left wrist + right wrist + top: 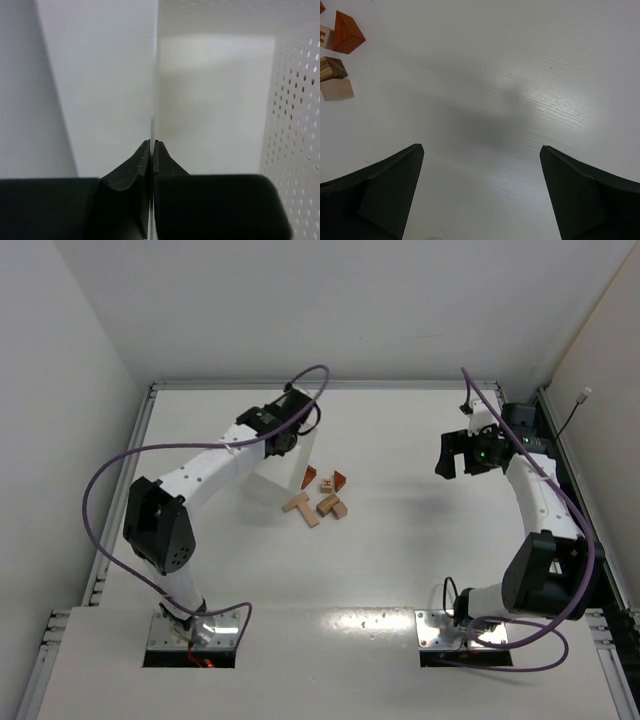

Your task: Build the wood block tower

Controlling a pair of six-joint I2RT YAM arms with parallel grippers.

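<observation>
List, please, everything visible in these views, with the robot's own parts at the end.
wedge blocks: two, reddish-brown, on the far side of the loose cluster at mid-table.
pale blocks: about four, pale tan, in the same cluster; two form a T shape.
darker block: one, brown and striped, between the T shape and a pale cube.
tray: one, white with a perforated wall, apparently tipped up, left of the blocks.
table: one, white.
cables: purple, looping along both arms.
left gripper: black, shut on the tray's thin edge.
right gripper: black, open, over bare table to the right of the blocks.
</observation>
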